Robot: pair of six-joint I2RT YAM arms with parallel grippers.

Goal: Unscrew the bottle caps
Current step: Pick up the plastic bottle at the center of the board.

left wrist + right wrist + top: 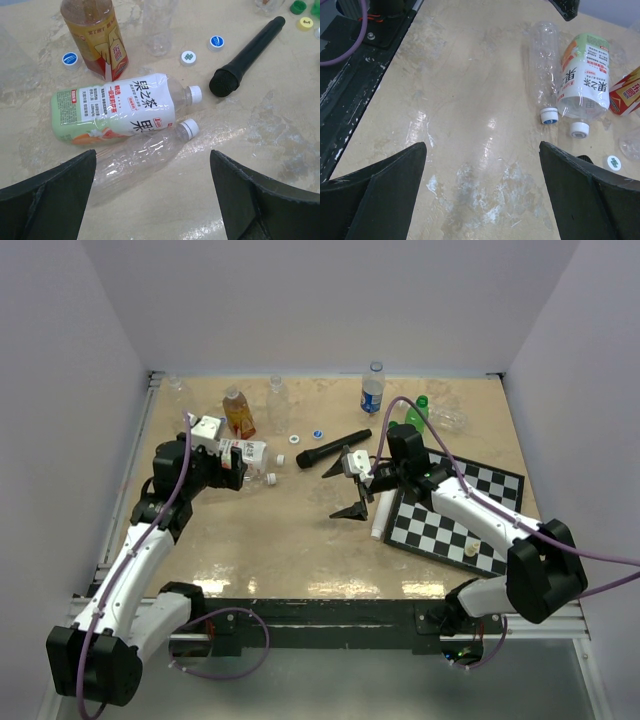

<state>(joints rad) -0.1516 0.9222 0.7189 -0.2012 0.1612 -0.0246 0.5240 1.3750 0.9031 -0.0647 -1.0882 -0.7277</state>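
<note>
Two bottles lie side by side. One has a green-and-white label (115,107) and a white cap (195,93). The other is clear (125,162), also with a white cap (190,128). My left gripper (153,153) hangs open well above the clear bottle, touching nothing. My right gripper (482,145) is open over bare table, its fingers pointing toward the same two bottles (545,65) (584,80) and their caps (549,116) (579,130). An amber bottle (238,412) stands behind them. Loose caps (70,59) (188,58) (216,43) lie nearby.
A black microphone (333,448) lies mid-table. A chessboard (455,515) with a white tube (380,515) along its left edge sits at the right. More bottles stand or lie along the back: a clear one (278,405), a blue-labelled one (373,390) and a green one (417,412).
</note>
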